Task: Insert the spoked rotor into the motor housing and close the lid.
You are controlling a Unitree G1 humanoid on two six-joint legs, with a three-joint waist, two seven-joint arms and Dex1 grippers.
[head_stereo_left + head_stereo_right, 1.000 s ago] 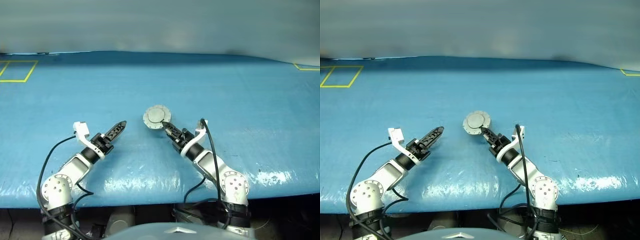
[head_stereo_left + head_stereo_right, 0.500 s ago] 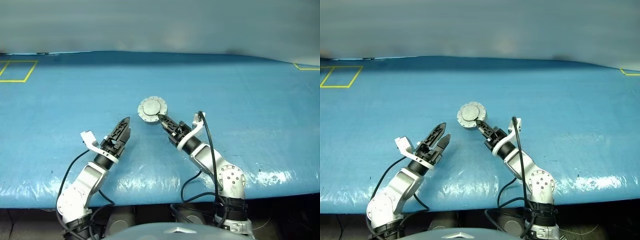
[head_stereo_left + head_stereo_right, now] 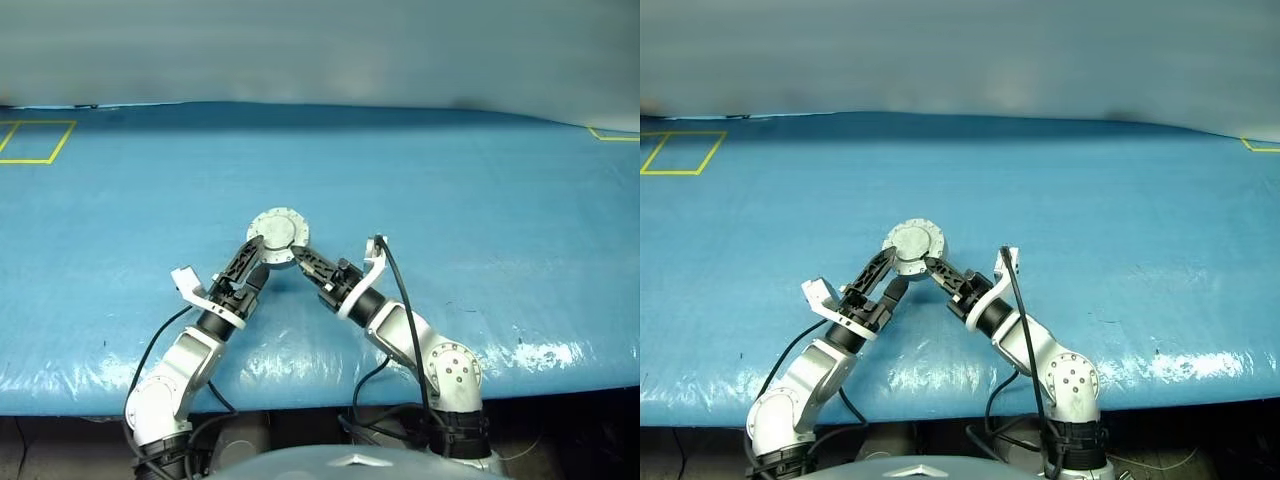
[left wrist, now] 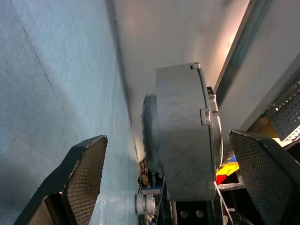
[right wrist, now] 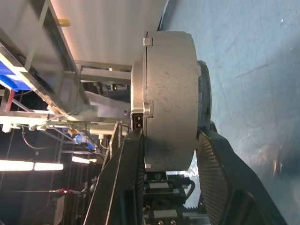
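Your right gripper (image 3: 298,256) clamps the motor housing (image 3: 276,232) (lid shut) so the left gripper's (image 3: 257,257) spread fingers can straddle it.

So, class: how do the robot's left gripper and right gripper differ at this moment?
The right gripper is shut on the motor housing, its fingers clamping the rim; the left gripper is open, with the housing between its fingers, apart from them. The right reaches in from the right side, the left from the left. Both have black fingers and meet at the housing.

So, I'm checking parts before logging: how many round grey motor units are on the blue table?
1. The motor housing, with its lid shut, sits near mid-table, gripped by the right gripper; the open left gripper flanks it. The spoked rotor may be hidden inside.
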